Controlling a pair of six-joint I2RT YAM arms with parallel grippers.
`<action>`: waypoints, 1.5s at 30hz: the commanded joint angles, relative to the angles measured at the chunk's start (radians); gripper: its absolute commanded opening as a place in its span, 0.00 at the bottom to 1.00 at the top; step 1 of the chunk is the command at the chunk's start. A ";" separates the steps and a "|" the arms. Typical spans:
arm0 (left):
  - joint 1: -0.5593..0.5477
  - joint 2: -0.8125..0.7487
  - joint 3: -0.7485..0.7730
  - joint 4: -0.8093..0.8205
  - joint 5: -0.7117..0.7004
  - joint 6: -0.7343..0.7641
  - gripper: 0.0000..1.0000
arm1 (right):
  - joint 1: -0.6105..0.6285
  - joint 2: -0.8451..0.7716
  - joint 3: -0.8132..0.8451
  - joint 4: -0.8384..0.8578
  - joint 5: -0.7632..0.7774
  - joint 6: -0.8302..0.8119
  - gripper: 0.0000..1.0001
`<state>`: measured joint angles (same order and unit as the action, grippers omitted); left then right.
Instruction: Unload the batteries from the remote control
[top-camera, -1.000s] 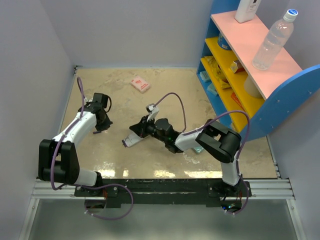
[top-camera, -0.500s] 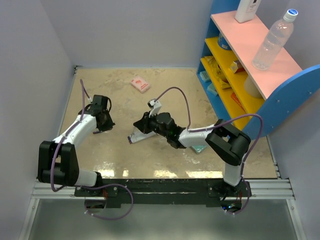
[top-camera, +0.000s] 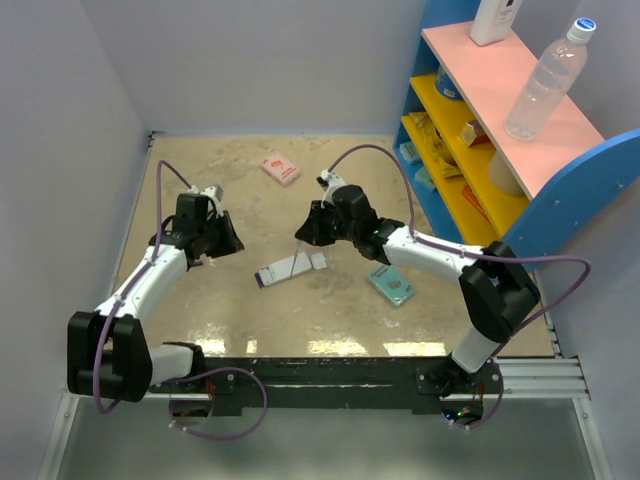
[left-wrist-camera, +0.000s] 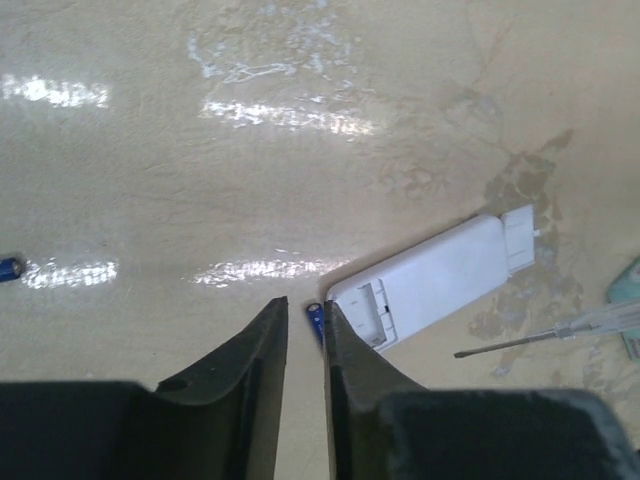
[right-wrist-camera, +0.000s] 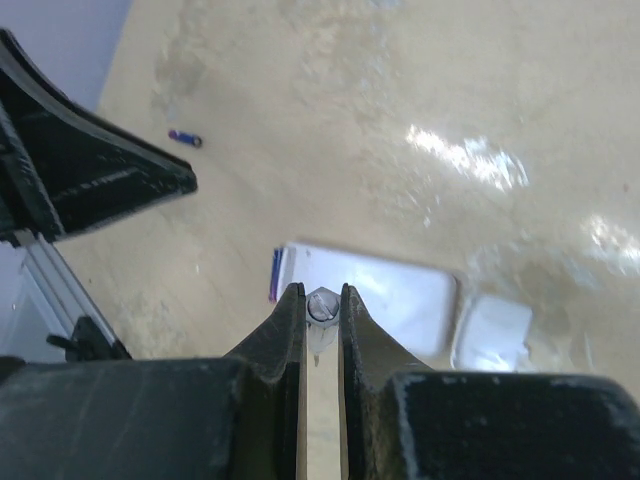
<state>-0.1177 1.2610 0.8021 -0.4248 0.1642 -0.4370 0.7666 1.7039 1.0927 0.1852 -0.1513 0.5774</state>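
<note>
The white remote control (top-camera: 288, 268) lies flat on the table, its battery bay open in the left wrist view (left-wrist-camera: 430, 285). Its loose cover (top-camera: 318, 261) lies at its right end. One blue battery (left-wrist-camera: 314, 318) lies against its left end, also seen in the right wrist view (right-wrist-camera: 274, 275). A second blue battery (right-wrist-camera: 185, 138) lies apart to the left. My left gripper (top-camera: 218, 238) hovers left of the remote, nearly shut with a narrow empty gap. My right gripper (top-camera: 312, 228) is shut on a clear-handled screwdriver (right-wrist-camera: 322, 305) above and behind the remote.
A teal flat box (top-camera: 390, 285) lies right of the remote. A pink packet (top-camera: 280, 167) lies at the back. A blue shelf unit (top-camera: 480, 150) with a bottle (top-camera: 545, 80) stands along the right side. Walls close the left and back.
My right gripper has lifted off the remote and drawn back and to the right. The remote now lies uncovered by the arm. My left gripper has moved right, toward the remote.
</note>
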 joint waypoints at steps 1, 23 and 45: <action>0.004 -0.089 -0.023 0.092 0.161 0.060 0.35 | -0.042 -0.089 0.012 -0.315 -0.091 -0.043 0.00; -0.065 -0.227 -0.069 0.198 0.307 0.055 0.75 | -0.294 0.082 0.065 -0.540 -0.090 -0.122 0.26; -0.065 -0.514 -0.075 0.328 0.389 0.014 0.98 | -0.193 -0.696 -0.132 -0.552 0.154 -0.169 0.98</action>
<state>-0.1795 0.7738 0.6777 -0.0872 0.5594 -0.4255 0.5476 1.1828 1.0515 -0.4450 -0.0223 0.3683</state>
